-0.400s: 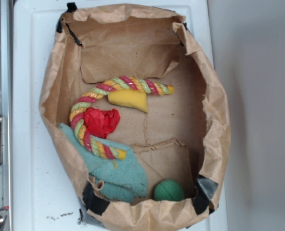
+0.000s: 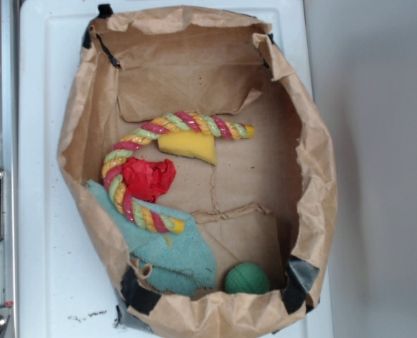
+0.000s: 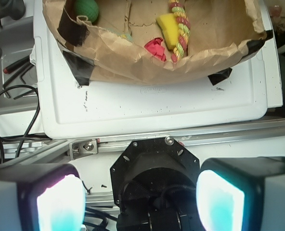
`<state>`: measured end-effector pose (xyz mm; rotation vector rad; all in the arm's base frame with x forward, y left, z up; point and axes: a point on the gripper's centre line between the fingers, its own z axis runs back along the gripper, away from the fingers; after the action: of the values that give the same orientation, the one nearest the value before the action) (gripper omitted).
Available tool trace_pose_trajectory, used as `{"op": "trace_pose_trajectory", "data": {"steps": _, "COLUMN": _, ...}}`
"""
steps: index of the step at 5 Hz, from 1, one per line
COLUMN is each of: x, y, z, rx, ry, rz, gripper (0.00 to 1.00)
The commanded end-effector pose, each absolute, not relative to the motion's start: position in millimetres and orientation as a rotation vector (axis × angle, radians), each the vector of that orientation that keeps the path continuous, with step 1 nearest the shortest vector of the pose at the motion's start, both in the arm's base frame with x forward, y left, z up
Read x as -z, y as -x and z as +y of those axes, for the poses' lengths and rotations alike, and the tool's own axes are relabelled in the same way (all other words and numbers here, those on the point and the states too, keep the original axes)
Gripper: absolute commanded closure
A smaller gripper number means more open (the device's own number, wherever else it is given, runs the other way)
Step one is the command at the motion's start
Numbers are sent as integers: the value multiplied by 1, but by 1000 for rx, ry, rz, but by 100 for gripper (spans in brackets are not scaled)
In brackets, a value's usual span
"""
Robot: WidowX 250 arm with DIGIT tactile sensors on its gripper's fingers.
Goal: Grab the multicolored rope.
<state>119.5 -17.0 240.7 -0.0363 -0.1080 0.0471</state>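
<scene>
Hovering outside the paper bag (image 3: 133, 62), the gripper (image 3: 140, 202) has its two pads (image 3: 60, 204) spread wide, holding nothing, above the metal rail and black base beside the white tray (image 3: 157, 108). Multicolored rope (image 2: 134, 158) lies inside the bag, curved around the red crumpled ball (image 2: 148, 178), touching the yellow sponge (image 2: 189, 146), one end on the teal cloth (image 2: 173, 253). Green ball (image 2: 246, 279) sits in the bag's corner.

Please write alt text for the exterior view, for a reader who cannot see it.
A multicolored rope curves inside a brown paper bag, around a red paper ball, beside a yellow sponge. One end lies on a teal cloth; a green ball sits nearby.
</scene>
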Motion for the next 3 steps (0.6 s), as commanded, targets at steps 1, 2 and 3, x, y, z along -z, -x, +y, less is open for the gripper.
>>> {"op": "trace_pose_trajectory", "data": {"steps": 1, "x": -235, "y": -208, "z": -6, "rx": -170, "ry": -18, "rz": -161, "gripper": 0}}
{"op": "trace_pose_trajectory", "data": {"steps": 2, "x": -214, "y": -240, "z": 11, "rx": -164, "ry": -23, "rz": -151, "gripper": 0}}
{"op": "trace_pose_trajectory", "data": {"steps": 3, "x": -193, "y": -262, "z": 30, "rx": -74, "ry": 18, "rz": -159, "gripper": 0}}
